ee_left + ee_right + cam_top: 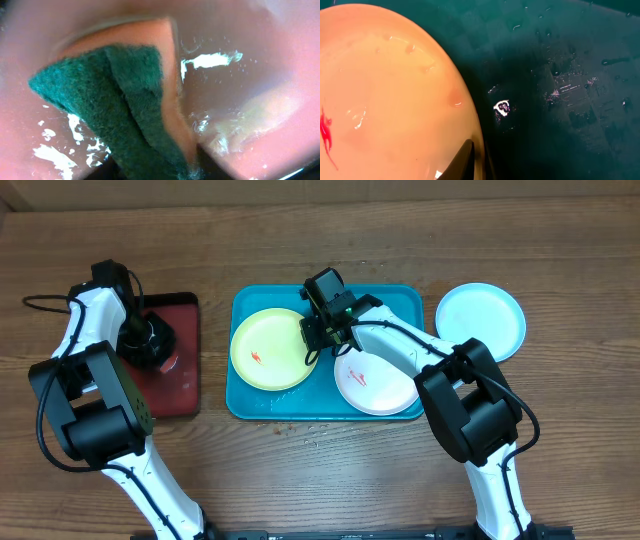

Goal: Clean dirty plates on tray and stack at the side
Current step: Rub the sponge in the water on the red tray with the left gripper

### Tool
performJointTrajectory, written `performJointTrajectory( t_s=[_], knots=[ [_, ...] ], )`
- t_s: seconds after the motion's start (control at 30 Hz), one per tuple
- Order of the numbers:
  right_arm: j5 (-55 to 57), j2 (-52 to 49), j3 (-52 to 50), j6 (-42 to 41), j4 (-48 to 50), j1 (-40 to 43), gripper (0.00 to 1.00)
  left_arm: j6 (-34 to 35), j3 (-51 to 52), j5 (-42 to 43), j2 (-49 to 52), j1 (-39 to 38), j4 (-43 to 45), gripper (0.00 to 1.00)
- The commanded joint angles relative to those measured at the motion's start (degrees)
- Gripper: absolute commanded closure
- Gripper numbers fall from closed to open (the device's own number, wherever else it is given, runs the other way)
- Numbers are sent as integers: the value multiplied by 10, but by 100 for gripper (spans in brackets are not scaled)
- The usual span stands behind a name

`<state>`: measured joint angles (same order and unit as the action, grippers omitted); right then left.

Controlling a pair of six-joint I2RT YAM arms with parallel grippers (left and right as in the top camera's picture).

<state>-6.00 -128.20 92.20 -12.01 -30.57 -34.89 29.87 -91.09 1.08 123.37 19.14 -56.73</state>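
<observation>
Beside the tray (395, 305) one blue plate (480, 320) is lying; right claw (314, 338) is clamping the smeared yellow-green plate (268, 352), left claw (150, 340) unclear.

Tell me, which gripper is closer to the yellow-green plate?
Right. The right gripper is at the right rim of the yellow-green plate, inside the teal tray. The left gripper is well off to the plate's left, over the red tray by a sponge.

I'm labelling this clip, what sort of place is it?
Likely a robot dishwashing test bench: a wooden table, a smeared yellow plate on a teal tray, and a sponge on a red tray.
</observation>
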Motion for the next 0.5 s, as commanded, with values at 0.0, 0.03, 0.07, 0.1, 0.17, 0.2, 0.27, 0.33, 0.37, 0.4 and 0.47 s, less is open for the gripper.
performJointTrajectory(
  t_s=[0.0, 0.03, 0.07, 0.1, 0.17, 0.2, 0.27, 0.33, 0.37, 0.4, 0.47],
  knots=[
    [15, -20, -21, 0, -9, 0, 91, -3, 3, -17, -9, -1, 2, 88],
    [15, -20, -21, 0, -9, 0, 91, -3, 3, -17, -9, -1, 2, 90],
    [15, -20, -21, 0, -9, 0, 91, -3, 3, -17, -9, -1, 2, 90],
    [15, -20, -21, 0, -9, 0, 91, -3, 3, -17, -9, -1, 2, 88],
    [15, -20, -21, 0, -9, 0, 91, -3, 3, -17, -9, -1, 7, 62],
    [15, -20, -21, 0, -9, 0, 91, -3, 3, -17, -9, -1, 10, 32],
    [15, -20, -21, 0, -10, 0, 91, -3, 3, -19, -9, -1, 19, 0],
    [15, -20, -21, 0, -11, 0, 91, -3, 3, -33, -9, -1, 31, 0],
    [15, -20, -21, 0, -11, 0, 91, -3, 3, -41, -9, -1, 34, 0],
    [15, -20, -21, 0, -11, 0, 91, -3, 3, -47, -9, -1, 37, 0],
    [15, -20, -21, 0, -11, 0, 91, -3, 3, -60, -9, -1, 41, 0]
  ],
)
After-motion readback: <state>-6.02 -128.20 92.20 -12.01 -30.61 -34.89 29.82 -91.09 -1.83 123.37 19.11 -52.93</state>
